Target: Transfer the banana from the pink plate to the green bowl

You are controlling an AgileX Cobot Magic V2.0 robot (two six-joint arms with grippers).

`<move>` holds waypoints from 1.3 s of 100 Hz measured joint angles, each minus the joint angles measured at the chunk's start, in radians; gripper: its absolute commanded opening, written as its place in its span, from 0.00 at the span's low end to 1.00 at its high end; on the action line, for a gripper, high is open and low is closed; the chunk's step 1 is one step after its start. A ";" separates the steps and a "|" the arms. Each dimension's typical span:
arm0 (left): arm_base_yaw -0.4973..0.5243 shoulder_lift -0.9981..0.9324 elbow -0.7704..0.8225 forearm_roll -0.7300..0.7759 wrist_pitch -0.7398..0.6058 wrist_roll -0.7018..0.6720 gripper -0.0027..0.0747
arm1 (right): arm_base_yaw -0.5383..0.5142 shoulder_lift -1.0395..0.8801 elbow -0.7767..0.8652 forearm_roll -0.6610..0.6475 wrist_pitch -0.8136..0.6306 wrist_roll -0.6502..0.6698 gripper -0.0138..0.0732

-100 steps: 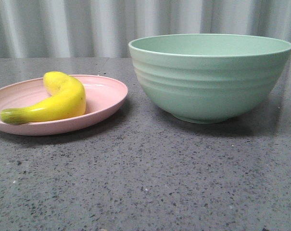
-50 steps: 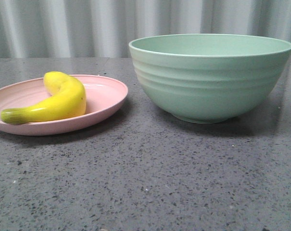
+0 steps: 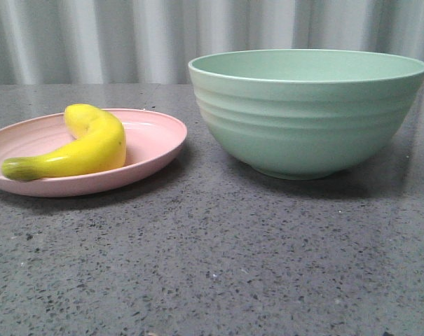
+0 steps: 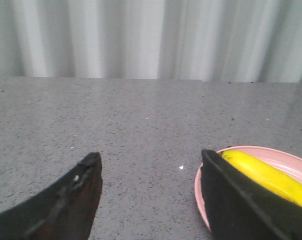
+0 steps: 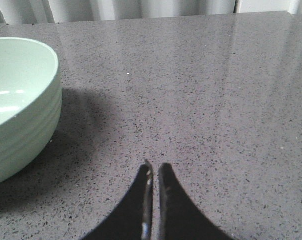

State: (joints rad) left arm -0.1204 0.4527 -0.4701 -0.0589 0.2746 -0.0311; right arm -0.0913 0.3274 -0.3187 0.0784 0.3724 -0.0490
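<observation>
The yellow banana (image 3: 85,145) lies on the pink plate (image 3: 155,143) at the left of the front view. The green bowl (image 3: 306,112) stands to its right and looks empty from here. Neither gripper shows in the front view. In the left wrist view my left gripper (image 4: 150,159) is open and empty above the bare table, with the plate (image 4: 285,156) and banana (image 4: 263,172) just beyond one finger. In the right wrist view my right gripper (image 5: 155,166) is shut and empty over the table, to the side of the bowl (image 5: 18,105).
A grey speckled tabletop (image 3: 219,259) carries the plate and bowl. A pale corrugated wall (image 3: 127,38) stands behind the table.
</observation>
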 measured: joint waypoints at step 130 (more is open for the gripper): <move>-0.591 0.920 -0.278 -0.004 -0.045 0.005 0.52 | 0.000 0.000 0.000 0.002 0.000 0.000 0.09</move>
State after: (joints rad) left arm -0.7116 1.3723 -0.7484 -0.0630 0.2292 -0.0263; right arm -0.0913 0.3274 -0.3187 0.0800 0.3724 -0.0490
